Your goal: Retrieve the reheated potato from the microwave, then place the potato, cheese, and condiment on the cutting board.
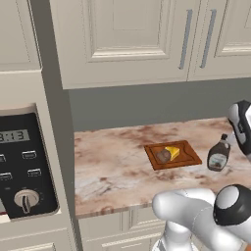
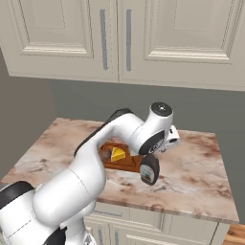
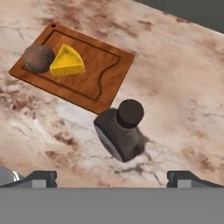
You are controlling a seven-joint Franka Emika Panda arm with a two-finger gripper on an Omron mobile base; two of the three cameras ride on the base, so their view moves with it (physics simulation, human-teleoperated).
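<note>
Potato resting on the left end of the cutting board, touching or just beside the cheese; both apparently already delivered, leaving one item outstanding.

Left to right, from the left base view:

- Microwave built into the cabinet column at far left; control panel with display, buttons and knob visible. Door state not determinable from this angle.
- Counter, marble, extending rightward from the column; bare between the microwave and the board.
- Cutting board lying flat, mid-counter. Right half free of items, judged the likely spot for the remaining bottle.
- Condiment standing upright on the counter just beside the board's right edge, not on it. Cap up, label facing forward.
- Tool poised above and slightly short of the bottle in the hand view, fingers spread wide to either side, nothing between them. Wide stance judged to be preparation for straddling the bottle's body.

Assessment: task in its final stage. Next move calls for lowering around the bottle, closing on the body rather than the narrow neck, then a short carry onto the board. Risk: a tall, narrow bottle tips readily if one finger strikes before the other.
</note>
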